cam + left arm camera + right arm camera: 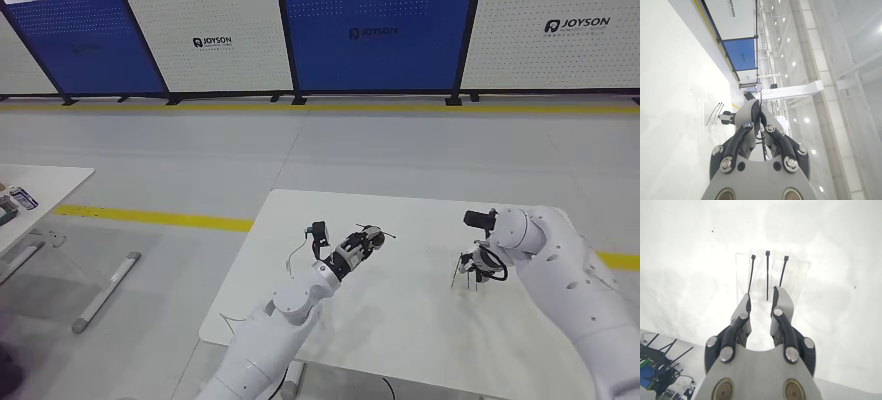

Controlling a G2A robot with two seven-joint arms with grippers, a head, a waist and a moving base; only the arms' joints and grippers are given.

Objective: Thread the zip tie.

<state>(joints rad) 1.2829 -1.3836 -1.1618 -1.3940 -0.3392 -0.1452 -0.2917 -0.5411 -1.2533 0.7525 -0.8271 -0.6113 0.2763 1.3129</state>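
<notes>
Overhead, the left gripper [371,238] pinches a zip tie [386,235] while the right gripper [468,270] is partly closed on a clear plate on the white table [400,330].
From above, the two arms are well apart on the table, and the held zip tie pokes out past the left fingertips. From the left wrist, the left gripper [759,106] has its jaws pressed together on the zip tie [760,97], whose end sticks up beyond them; farther off, the right gripper [721,118] sits just beside the spare ties [714,113]. From the right wrist, the right gripper [762,292] has its jaws partly closed on a clear plate [803,275] carrying three spare ties [767,275], heads away from it, with the middle one lying between the fingers.
</notes>
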